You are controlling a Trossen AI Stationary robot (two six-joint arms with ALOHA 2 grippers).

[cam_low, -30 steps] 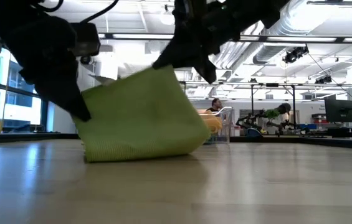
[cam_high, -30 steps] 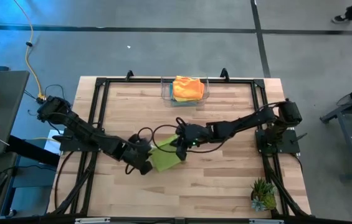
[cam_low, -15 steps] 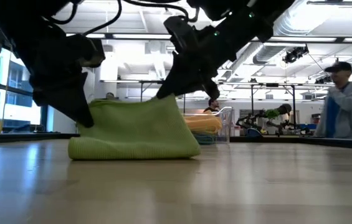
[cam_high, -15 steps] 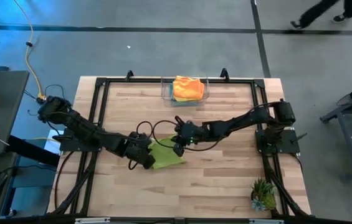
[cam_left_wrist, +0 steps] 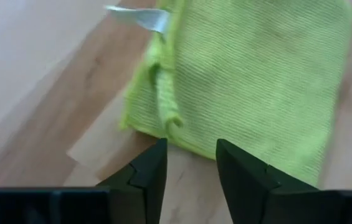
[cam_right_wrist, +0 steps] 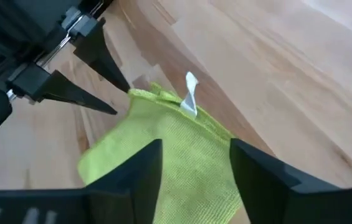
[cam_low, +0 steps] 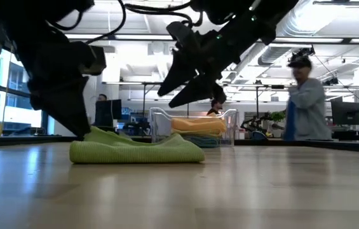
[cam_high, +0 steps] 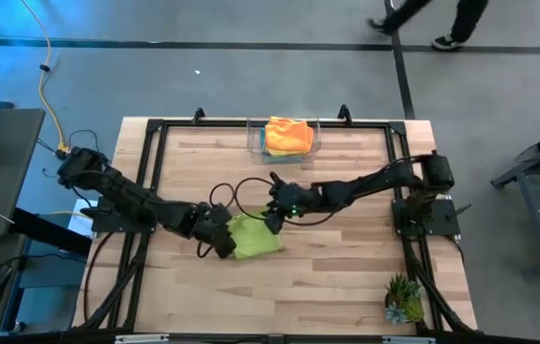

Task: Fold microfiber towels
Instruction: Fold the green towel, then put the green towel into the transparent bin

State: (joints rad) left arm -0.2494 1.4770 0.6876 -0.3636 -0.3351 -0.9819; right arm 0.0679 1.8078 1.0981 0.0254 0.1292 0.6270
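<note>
A lime green towel (cam_high: pixel 255 236) lies folded flat on the wooden table near its middle; a white tag (cam_right_wrist: pixel 190 94) sticks up at one corner. My left gripper (cam_left_wrist: pixel 191 163) stands open just off the towel's left edge, fingers slanting down. My right gripper (cam_low: pixel 169 98) hangs open above the towel's far right part, clear of it. In the right wrist view the towel (cam_right_wrist: pixel 163 165) shows below the open fingers, with the left gripper (cam_right_wrist: pixel 95 84) beyond it.
A clear bin (cam_high: pixel 253 143) at the table's far edge holds orange and yellow towels (cam_high: pixel 289 134). A small spiky plant (cam_high: pixel 403 298) stands at the near right corner. A person (cam_low: pixel 303 95) walks in the room behind the table. Bare wood lies near and right of the towel.
Both grippers have opened and let go of the green towel. Its upper part, held up like a sheet a second ago, has come down toward the table's far side and now lies flat on the lower layer. My right gripper sank with it, then stayed above.
</note>
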